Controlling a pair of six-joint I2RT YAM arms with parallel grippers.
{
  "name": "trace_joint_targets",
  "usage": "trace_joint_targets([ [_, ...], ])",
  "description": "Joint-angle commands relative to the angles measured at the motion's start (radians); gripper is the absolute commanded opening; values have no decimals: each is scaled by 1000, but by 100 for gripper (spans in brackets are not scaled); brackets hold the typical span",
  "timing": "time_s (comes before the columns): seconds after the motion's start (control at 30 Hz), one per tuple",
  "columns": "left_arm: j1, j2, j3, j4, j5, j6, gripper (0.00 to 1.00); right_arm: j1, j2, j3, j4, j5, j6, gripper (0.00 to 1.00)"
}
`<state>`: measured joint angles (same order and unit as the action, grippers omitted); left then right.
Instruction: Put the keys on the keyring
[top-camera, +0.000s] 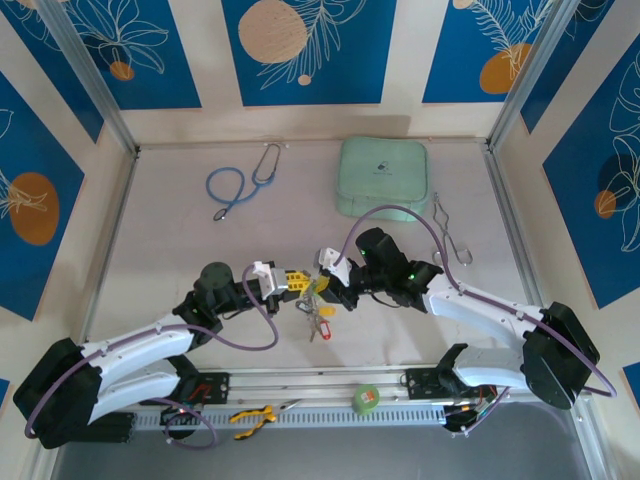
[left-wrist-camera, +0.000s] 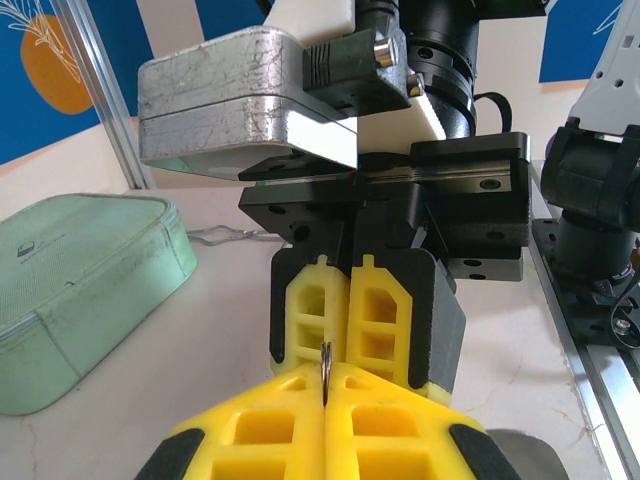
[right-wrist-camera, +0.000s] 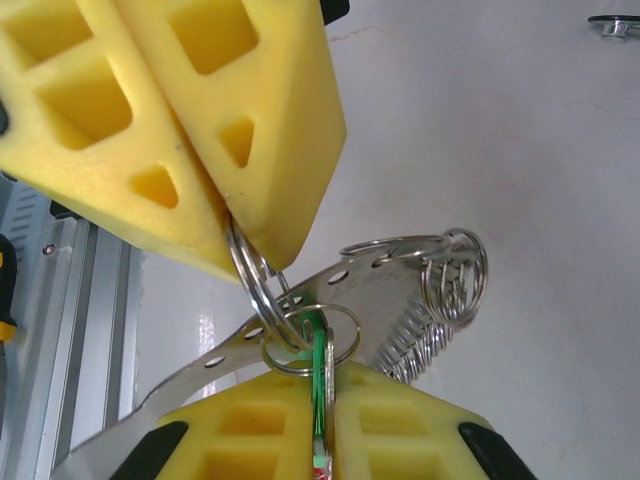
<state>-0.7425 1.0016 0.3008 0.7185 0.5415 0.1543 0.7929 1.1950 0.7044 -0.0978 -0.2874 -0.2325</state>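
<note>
1. The pale counter (top-camera: 180, 250) spreads under both claws, which meet tip to tip near its middle.
2. A mint-green zipped pouch (top-camera: 383, 177) lies flat beyond the right claw, toward the far wall.
3. A blue-tubed stethoscope (top-camera: 244, 187) lies beyond the left claw, well apart from it.
4. The left claw (top-camera: 290, 281) has its yellow fingers together, clamped on a steel split ring (right-wrist-camera: 250, 268). The left wrist view shows the ring's edge as a thin line between the pads.
5. The right claw (top-camera: 323, 288) is pinched on a green key (right-wrist-camera: 321, 370), which stands on edge between its pads.
6. A thin silvery tong-like tool (top-camera: 450, 235) lies on the outer side of the right claw.
7. Yellow-handled pliers (top-camera: 252, 415) and a green roll of tape (top-camera: 367, 399) sit behind the claws, on the rail by the arm bases.
8. The spring of a metal strainer, a silvery coil, sits just past the right claw's tips. A perforated flat strip (right-wrist-camera: 230, 350) runs beside it, and small rings (right-wrist-camera: 455, 275) sit at its far end. I cannot tell whether it touches the counter.
9. The keys (top-camera: 316, 316), a tiny bunch with red and yellow bits, hang just under the two meeting claws. A small ring at the green key's head overlaps the split ring, and I cannot tell whether it is threaded through.
</note>
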Motion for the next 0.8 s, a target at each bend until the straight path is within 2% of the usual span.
trace_joint_targets([
  [0.0,-5,-12,-3,49,-1,-13,0,6,-17,-6,-10,-11,4,6],
  [0.23,-5,-28,-6,25,-9,-7,0,6,-78,-3,-41,37,-1,1],
  [0.4,-5,-31,-8,27,1,-17,0,8,-123,1,-74,77,-18,0],
  [0.77,-4,-9,-5,41,30,-32,0,20,-91,6,-100,80,-42,0],
])
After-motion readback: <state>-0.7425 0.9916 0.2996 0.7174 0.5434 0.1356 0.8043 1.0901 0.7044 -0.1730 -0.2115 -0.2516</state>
